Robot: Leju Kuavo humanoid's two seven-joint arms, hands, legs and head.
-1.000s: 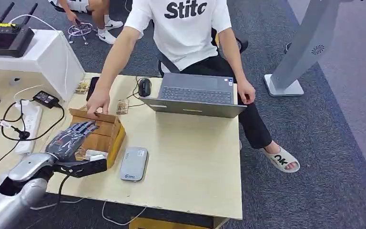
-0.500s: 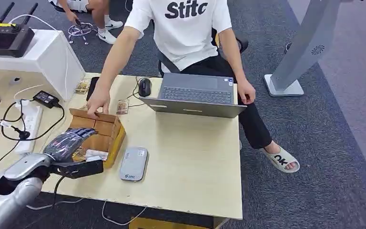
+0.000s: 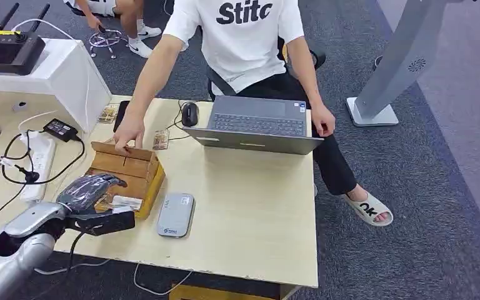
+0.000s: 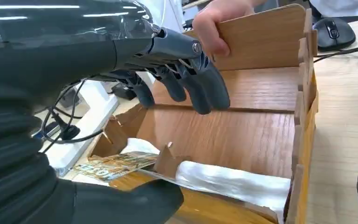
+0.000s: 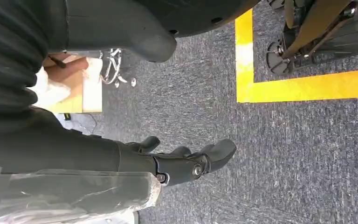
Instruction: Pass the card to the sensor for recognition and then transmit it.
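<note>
A patterned card (image 3: 108,201) lies flat in the near compartment of a wooden divided box (image 3: 145,169), beside a white wrapped piece (image 3: 127,201). In the left wrist view the card (image 4: 116,164) lies between my thumb and my fingers (image 4: 191,84), which curl down over the box (image 4: 256,140) without touching it. My left hand (image 3: 90,187) hovers over the box's near end and holds nothing. The grey sensor pad (image 3: 175,214) lies on the table just right of the box. My right hand (image 5: 186,161) hangs over the carpet, fingers loosely bent, empty.
A person seated behind the table (image 3: 256,212) steadies the box's far wall with one hand (image 3: 128,134). An open laptop (image 3: 256,125), a mouse (image 3: 189,114) and loose cards (image 3: 160,139) lie at the far side. A power strip and cables (image 3: 37,162) sit left.
My left hand has drawn back toward the box's near end and sunk lower. Its fingers, stretched out over the box before, now curl downward. The person's hand stays on the box.
</note>
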